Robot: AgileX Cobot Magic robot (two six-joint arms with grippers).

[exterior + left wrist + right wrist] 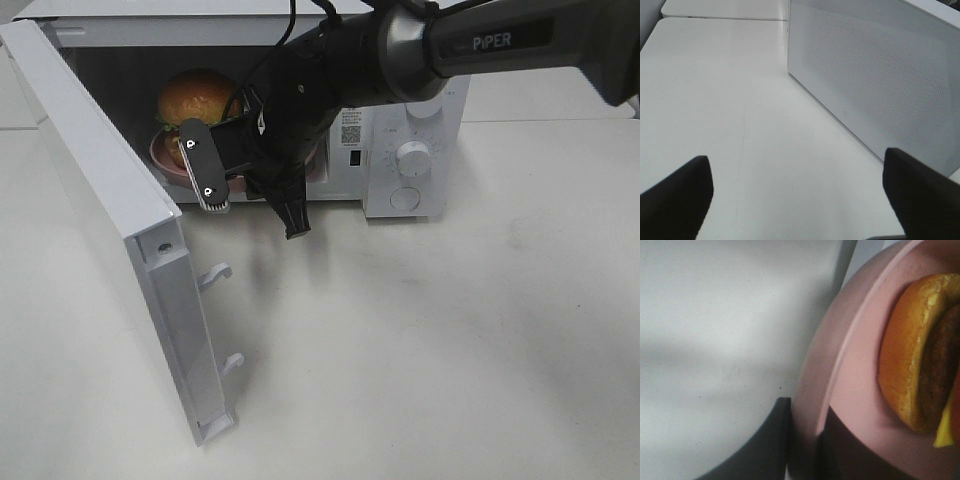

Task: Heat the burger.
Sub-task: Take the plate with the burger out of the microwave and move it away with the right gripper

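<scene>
Standing by the table [480, 330], I see the microwave's door [110, 200] swung wide at the left, its inner face turned to the room and two latch hooks sticking out of its edge. The left tool [800, 200] is off beside that door, its two dark fingers [675, 195] spread wide with nothing between them, hanging over bare table near the door's perforated panel.

Further right, inside the open microwave [410, 150], the burger [195, 98] sits on a pink plate [165, 158] towards the left of the cavity. The right tool [802, 440] reaches in from the right side, its black arm crossing in front of the opening. In the wrist view its fingers are pinched on the plate's rim, one on each face of the edge, with the burger's bun and patty close by. Whether the plate already rests flat on the cavity floor I cannot tell.

At the far right are the control panel and its two knobs [410, 155], untouched.

The step in hand looks like the placing of the plate in the oven. Next, I'd judge, the right tool must let go of the rim and back straight out without dragging the plate, then the door wants pushing shut before a knob is turned.
</scene>
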